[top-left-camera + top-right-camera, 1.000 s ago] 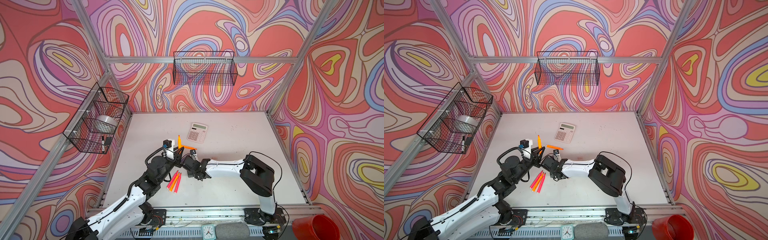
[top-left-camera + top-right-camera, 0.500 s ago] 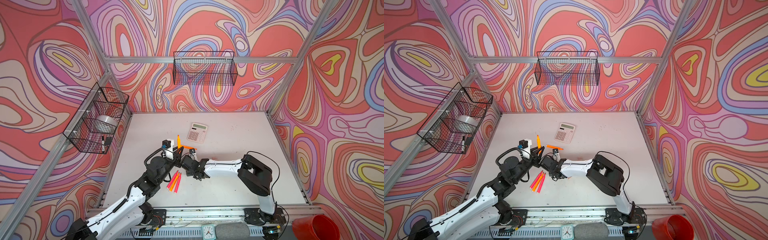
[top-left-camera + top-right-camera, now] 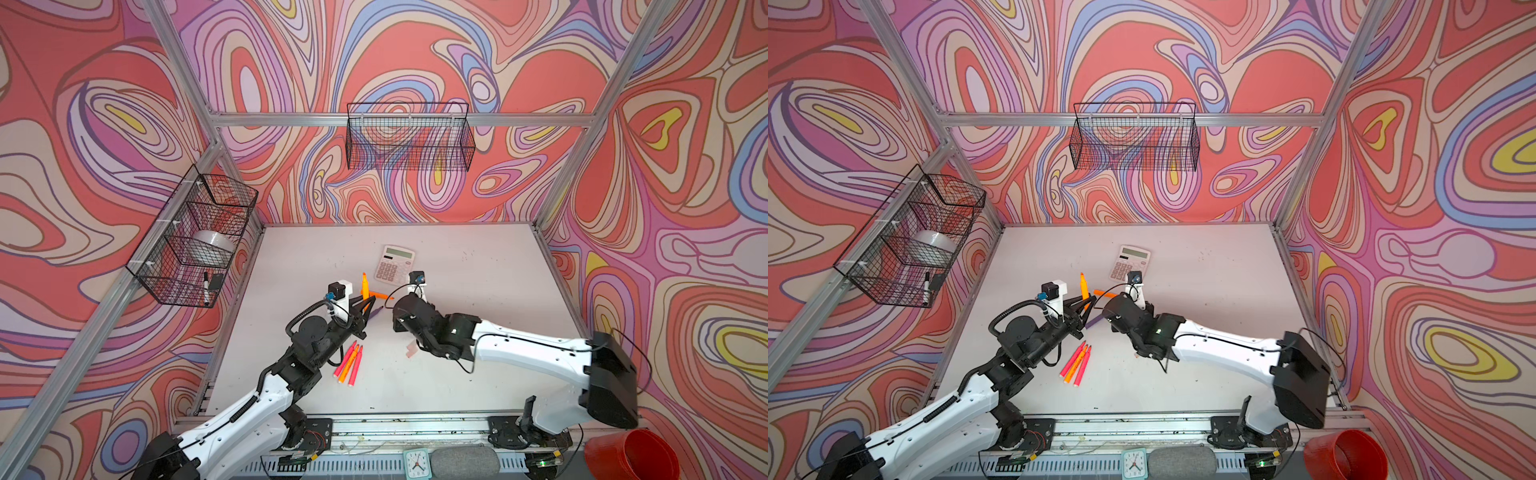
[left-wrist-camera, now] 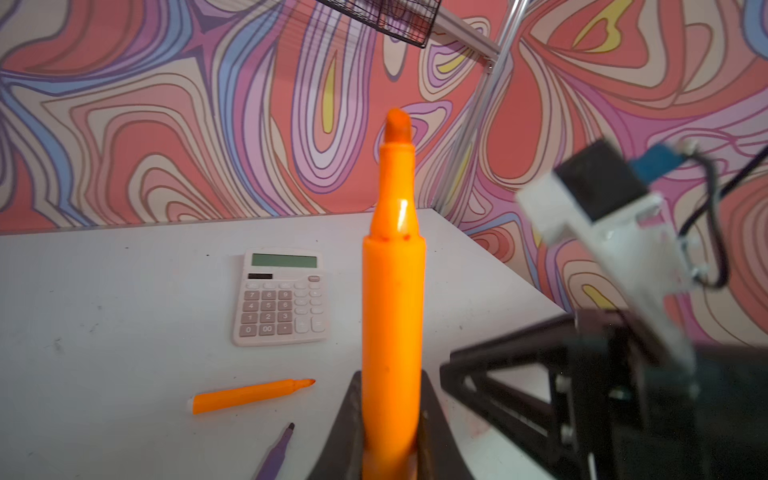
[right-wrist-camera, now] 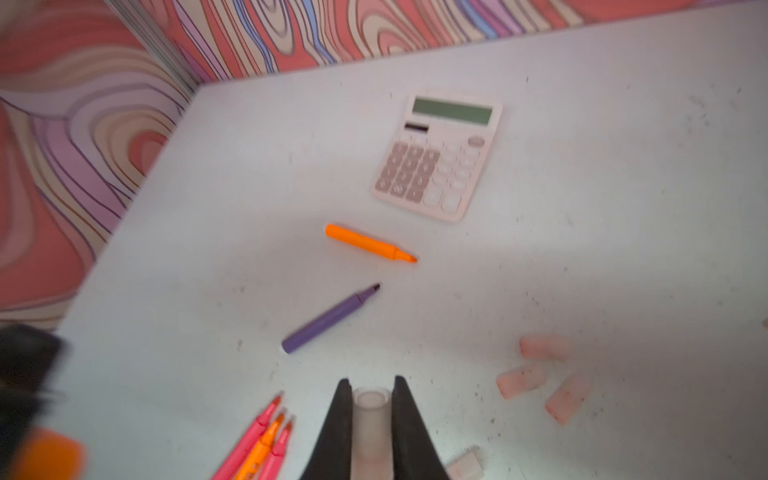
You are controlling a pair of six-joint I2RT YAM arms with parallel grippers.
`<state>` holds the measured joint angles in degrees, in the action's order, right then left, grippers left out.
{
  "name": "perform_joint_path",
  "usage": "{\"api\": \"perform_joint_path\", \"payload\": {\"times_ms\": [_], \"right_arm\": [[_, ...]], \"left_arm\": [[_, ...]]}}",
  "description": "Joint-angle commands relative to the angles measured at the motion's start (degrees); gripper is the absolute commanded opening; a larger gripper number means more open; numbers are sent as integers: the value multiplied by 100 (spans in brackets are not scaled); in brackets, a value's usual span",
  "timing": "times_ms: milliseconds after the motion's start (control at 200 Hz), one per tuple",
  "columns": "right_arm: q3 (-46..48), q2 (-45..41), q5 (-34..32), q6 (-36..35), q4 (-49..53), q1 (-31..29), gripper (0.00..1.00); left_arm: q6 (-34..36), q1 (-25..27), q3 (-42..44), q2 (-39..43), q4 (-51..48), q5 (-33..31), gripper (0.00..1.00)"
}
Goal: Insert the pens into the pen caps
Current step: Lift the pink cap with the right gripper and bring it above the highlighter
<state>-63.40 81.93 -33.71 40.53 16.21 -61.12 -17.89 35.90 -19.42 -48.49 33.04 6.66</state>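
Note:
My left gripper point(image 4: 390, 386) is shut on an orange pen point(image 4: 392, 291) and holds it upright, tip up; the same pen point(image 3: 365, 286) shows in both top views. My right gripper point(image 5: 371, 397) is shut on a translucent pen cap point(image 5: 371, 419), open end forward, just right of the held pen. On the table lie an orange pen point(image 5: 368, 243), a purple pen point(image 5: 330, 318) and a bundle of two pink-red and one orange pens point(image 3: 349, 363). Several loose pen caps point(image 5: 521, 381) lie beside the right gripper.
A calculator point(image 3: 395, 264) lies behind the pens. Wire baskets hang on the back wall point(image 3: 409, 137) and the left wall point(image 3: 195, 237), the latter holding a tape roll and a marker. A red cup point(image 3: 631, 457) and a small clock point(image 3: 416, 463) sit at the front rail.
My right gripper has shut on a pen cap and risen from the table, and its elbow has swung out to the right. The left arm and its orange pen have stayed put.

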Motion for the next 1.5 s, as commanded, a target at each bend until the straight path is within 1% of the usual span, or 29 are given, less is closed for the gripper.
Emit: {"api": "perform_joint_path", "payload": {"times_ms": [0,70,95,160,230,325,396,416,446,456,486,531,566,676,741,831,866,966,1177,1287,1492], "right_arm": [[396,-754,-557,-804,-874,39,0],[620,-1208,-473,-1206,-1336,48,0],[695,-1397,-433,-1377,-1490,48,0],[764,-1725,-400,-1550,-1572,56,0],[889,-2077,-276,-1764,-1718,56,0],[1208,-2438,-238,-1858,-2027,57,0],[1445,-2670,-124,-1944,-2264,56,0],[1485,-2706,-119,-1952,-2304,56,0],[1558,-2755,-109,-1941,-2379,57,0],[1597,-2775,-109,-1936,-2422,57,0],[1648,-2791,-109,-1925,-2500,53,0],[1713,-2791,-57,-1897,-2650,56,0],[1732,-2761,21,-1884,-2768,56,0],[1826,-2497,275,-1815,-3268,57,0],[1859,-2243,465,-1846,-3676,56,0],[1690,-2003,717,-1928,-3623,54,0],[1674,-2003,728,-1878,-3536,54,0],[1941,-2152,581,-1820,-3845,54,0],[2092,-2338,591,-1817,-3974,65,0],[2140,-2322,680,-1786,-4061,65,0],[2088,-2159,583,-1830,-4133,61,0]], "left_arm": [[-135,-6,-175,-393,648,1193,0],[-148,11,-307,-679,777,1640,0],[-168,12,-324,-755,816,1697,0],[-198,31,-409,-876,756,1668,0],[-92,94,-564,-941,472,1690,0],[104,249,-798,-1013,62,1689,0],[534,343,-953,-913,-468,1957,0],[599,398,-953,-861,-524,1794,0],[579,485,-951,-787,-709,1350,0],[570,494,-1115,-761,-798,1236,0],[559,529,-1257,-729,-1000,975,0],[620,532,-1389,-710,-1240,954,0],[666,537,-1406,-714,-1259,1070,0],[750,554,-1258,-803,-902,1315,0],[812,557,-1349,-933,-1012,1433,0],[886,576,-1558,-1128,-1224,1732,0],[867,591,-1580,-1206,-1214,1794,0],[860,594,-1565,-1367,-1098,1881,0],[811,594,-1607,-1522,-1033,2050,0],[814,598,-1592,-1509,-1006,2109,0],[803,594,-1570,-1462,-966,2193,0]]}}
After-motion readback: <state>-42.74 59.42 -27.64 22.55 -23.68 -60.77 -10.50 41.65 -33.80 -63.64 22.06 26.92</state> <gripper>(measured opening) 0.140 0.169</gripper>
